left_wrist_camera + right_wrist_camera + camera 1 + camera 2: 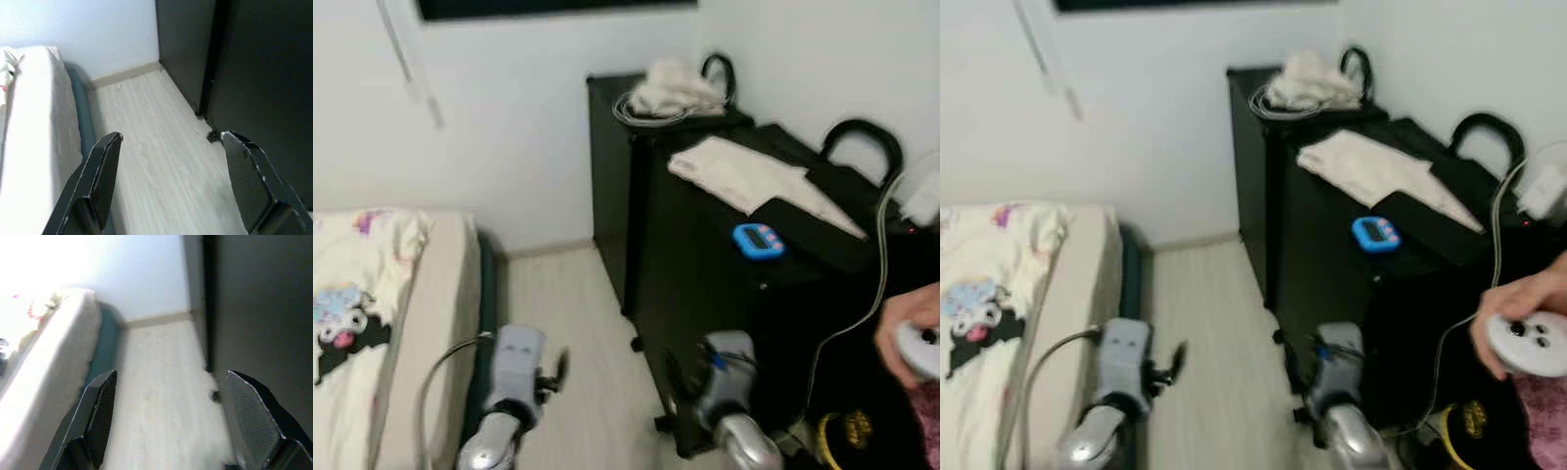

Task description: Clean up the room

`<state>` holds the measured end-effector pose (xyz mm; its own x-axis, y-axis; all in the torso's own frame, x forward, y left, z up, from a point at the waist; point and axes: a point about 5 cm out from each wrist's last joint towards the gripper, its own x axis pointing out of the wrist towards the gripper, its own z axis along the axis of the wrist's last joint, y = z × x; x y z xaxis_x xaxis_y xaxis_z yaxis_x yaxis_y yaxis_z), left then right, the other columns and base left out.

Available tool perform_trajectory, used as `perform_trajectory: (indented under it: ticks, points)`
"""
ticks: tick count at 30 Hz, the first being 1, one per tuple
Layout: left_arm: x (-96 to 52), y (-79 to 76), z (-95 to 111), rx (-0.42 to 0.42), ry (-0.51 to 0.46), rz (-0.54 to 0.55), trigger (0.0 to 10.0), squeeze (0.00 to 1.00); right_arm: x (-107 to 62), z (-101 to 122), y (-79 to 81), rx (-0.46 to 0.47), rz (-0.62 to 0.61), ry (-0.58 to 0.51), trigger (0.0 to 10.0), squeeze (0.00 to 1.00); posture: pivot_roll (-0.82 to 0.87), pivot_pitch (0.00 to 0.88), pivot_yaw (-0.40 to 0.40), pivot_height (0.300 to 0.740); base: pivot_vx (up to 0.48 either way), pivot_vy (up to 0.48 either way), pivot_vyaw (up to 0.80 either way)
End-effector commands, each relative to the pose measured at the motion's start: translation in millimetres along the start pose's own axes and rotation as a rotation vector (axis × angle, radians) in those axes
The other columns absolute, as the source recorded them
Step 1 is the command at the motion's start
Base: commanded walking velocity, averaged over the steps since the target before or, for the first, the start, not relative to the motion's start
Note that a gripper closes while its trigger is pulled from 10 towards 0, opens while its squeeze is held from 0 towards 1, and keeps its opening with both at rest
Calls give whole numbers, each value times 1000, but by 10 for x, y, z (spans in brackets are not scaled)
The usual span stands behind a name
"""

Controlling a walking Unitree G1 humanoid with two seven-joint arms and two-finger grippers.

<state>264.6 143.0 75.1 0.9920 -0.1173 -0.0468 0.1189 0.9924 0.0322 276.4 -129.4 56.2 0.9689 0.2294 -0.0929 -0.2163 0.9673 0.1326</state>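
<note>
Stuff to tidy sits on the black cabinet point(705, 255) on the right: a crumpled white cloth point(675, 86) on a coil of cable point(641, 116) at the far end, a flat folded white cloth point(744, 176) nearer, and a small blue timer point(759, 240) just near of that, next to a black bag point(847, 191) with looped handles. The timer's screen is too blurry to read.

The left gripper point(168, 147) hangs low over the pale wood floor point(578, 343) between the bed point(382, 323) and the cabinet, fingers spread wide with nothing between them. The right gripper point(168, 382) is near the cabinet's front, also wide open and empty.

The bed on the left has a cream cover with a cartoon print point(347, 328), a dark-eared character, no readable text. At the near right a person's hand point(1518, 304) holds a white controller point(1533, 343). There's a yellow mark on something black point(842, 431) at the near right edge, too blurred to read. A white cord point(862, 304) runs down the cabinet's side.
</note>
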Motion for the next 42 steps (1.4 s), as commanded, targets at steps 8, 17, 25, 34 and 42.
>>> perform_trajectory:
  ticks: [8,17,25,34,42]
  points:
    - [-27,-38,-45,-15,18,-4,10000,0,-86,-105,-99,-5,-26,38,10000,0,-50,147,-1,740,357,0,0]
    - [-32,-38,-54,-13,20,-9,10000,0,-103,-109,-111,-7,-29,34,10000,0,-50,144,1,740,354,0,0]
    - [-32,-51,-60,-11,21,-22,10000,0,-114,-121,-124,-3,-43,34,10000,0,-53,140,5,740,352,0,0]
    - [-31,-73,-66,-10,23,-34,10000,0,-112,-118,-132,-2,-46,31,10000,0,-54,133,8,740,353,0,0]
    - [-28,-76,-63,-12,22,-36,10000,0,-107,-109,-142,-6,-53,28,10000,0,-54,134,5,740,352,0,0]
